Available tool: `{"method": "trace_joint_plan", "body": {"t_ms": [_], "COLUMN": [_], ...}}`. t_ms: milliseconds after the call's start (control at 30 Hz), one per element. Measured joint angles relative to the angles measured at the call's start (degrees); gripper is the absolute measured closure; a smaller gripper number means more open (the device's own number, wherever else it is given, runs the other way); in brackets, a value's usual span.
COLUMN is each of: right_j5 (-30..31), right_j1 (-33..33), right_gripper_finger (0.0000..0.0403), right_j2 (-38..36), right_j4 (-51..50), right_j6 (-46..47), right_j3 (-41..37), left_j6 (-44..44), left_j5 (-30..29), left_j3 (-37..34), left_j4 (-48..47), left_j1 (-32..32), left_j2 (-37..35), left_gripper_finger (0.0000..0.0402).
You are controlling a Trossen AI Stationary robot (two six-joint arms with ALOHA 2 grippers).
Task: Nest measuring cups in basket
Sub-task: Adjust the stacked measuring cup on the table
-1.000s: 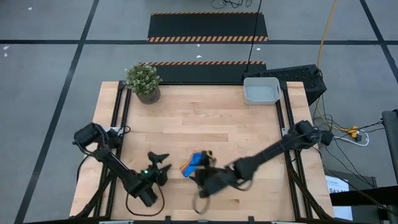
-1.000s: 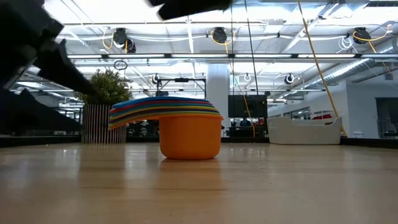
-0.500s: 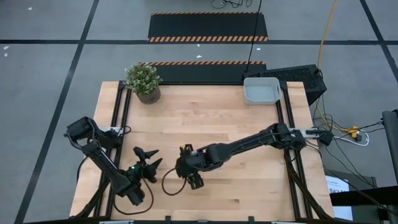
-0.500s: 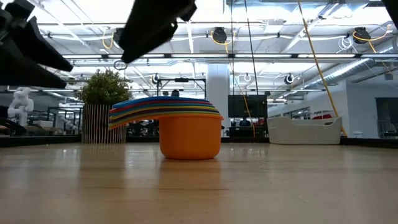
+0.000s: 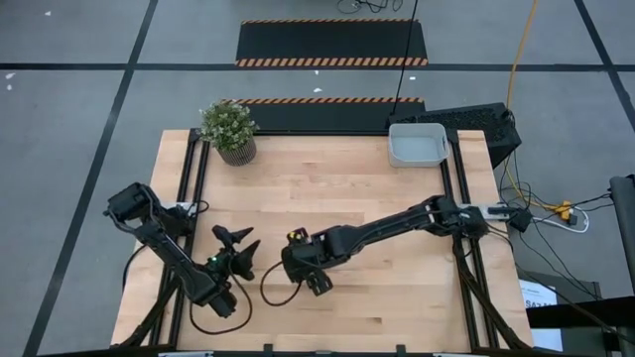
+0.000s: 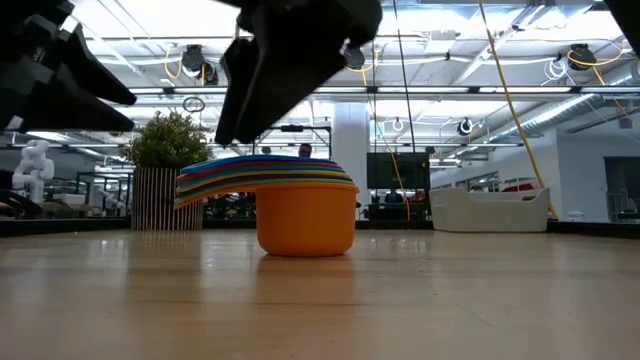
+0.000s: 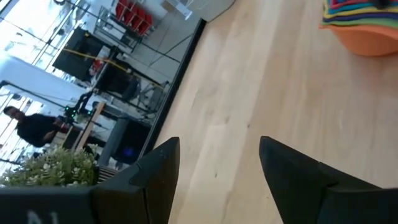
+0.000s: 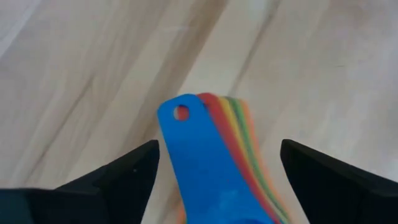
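The plant (image 5: 228, 130) stands at the worktop's (image 5: 327, 178) far left corner. The left gripper (image 5: 238, 250) waits near the front left, fingers about half open and empty, angled toward the cups. Just right of it the cups (image 6: 268, 203) sit already stacked, orange outermost, blue handle (image 8: 199, 155) on top of the fanned handles. The right gripper (image 5: 301, 268) hangs directly over them, fingers wide on either side of the handles and touching nothing. The basket (image 5: 417, 145) lies well apart at the far right corner, with no cups in it. The stack looks light, stiff and smooth, so it could slip; pinching the bundled handles should lift all the cups at once.
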Motion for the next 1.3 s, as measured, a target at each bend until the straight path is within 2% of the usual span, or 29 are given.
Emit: {"method": "trace_joint_plan", "body": {"t_ms": [200, 500, 700, 967, 1133, 1300], "right_j5": [-2.6, -1.1, 0.7, 1.8, 4.6, 4.9], "right_j1": [-0.4, -2.0, -2.3, -3.8, -4.1, -4.4], "right_gripper_finger": [0.0045, 0.0040, 0.0064, 0.0100, 0.0105, 0.0106], "right_j2": [0.2, 0.2, 0.2, 0.2, 0.2, 0.2], "right_j4": [4.2, 5.0, 10.3, 12.0, 12.0, 12.1], "right_j6": [-1.3, -3.7, -4.4, 0.7, 1.2, 2.5], "right_j3": [-2.7, -6.5, -8.1, -8.1, -8.1, -8.1], "left_j6": [0.6, 1.9, 2.4, 2.3, 2.2, 2.2], "left_j5": [0.0, 0.0, 0.0, 0.0, 0.0, 0.0], "left_j3": [0.0, 0.0, 0.0, 0.0, 0.0, 0.0], "left_j4": [0.6, 0.7, 0.7, 0.8, 0.8, 0.9], "left_j1": [1.4, 3.0, 3.3, 3.3, 3.3, 3.3], "left_j2": [0.0, 0.0, 0.0, 0.0, 0.0, 0.0], "left_gripper_finger": [0.0178, 0.0178, 0.0178, 0.0178, 0.0178, 0.0178]}}
